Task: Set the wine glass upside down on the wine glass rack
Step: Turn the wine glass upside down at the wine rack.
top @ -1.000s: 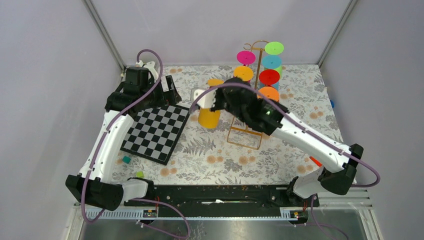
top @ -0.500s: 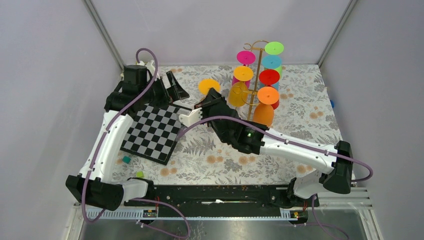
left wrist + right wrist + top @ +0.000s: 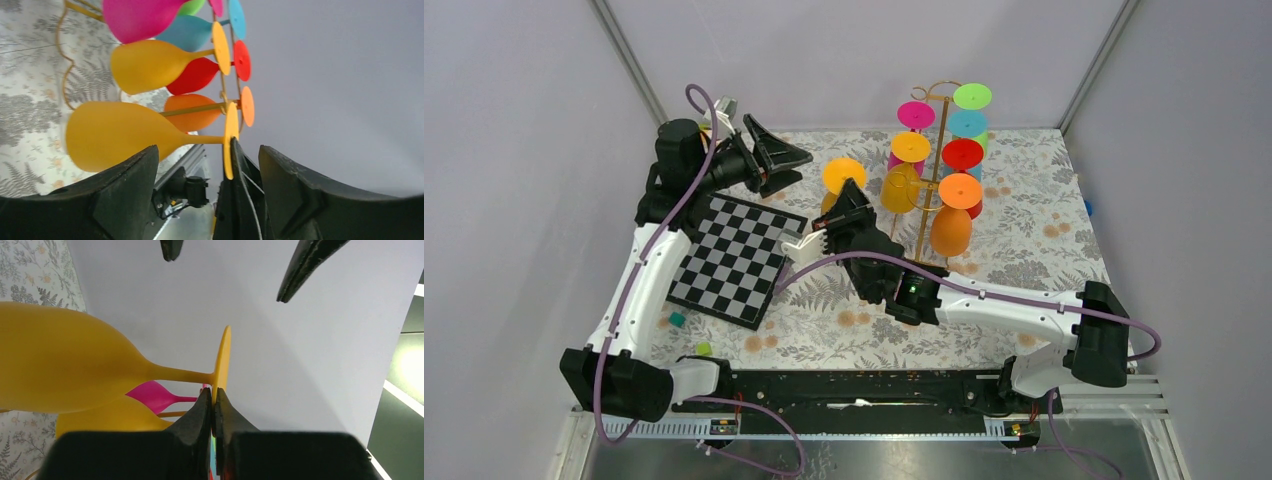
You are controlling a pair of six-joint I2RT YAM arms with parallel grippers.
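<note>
Floral table [image 3: 1024, 240], checkerboard [image 3: 729, 260], wine glass rack [image 3: 922, 228]

The left arm [image 3: 637, 285] is seen raised and bent, the left gripper [image 3: 776, 157] held spread wide; the right arm [image 3: 1014, 303] is stretched leftward, the right gripper [image 3: 214, 393] pressed tight together.

plain pale lilac-grey walls [image 3: 844, 50] on three sides, metal posts [image 3: 629, 62] in back corners; table [image 3: 1044, 200] covered in grey floral-print cloth; light even, diffuse.

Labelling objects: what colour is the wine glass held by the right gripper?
Yellow-orange; the wine glass shows best in the right wrist view.
</note>
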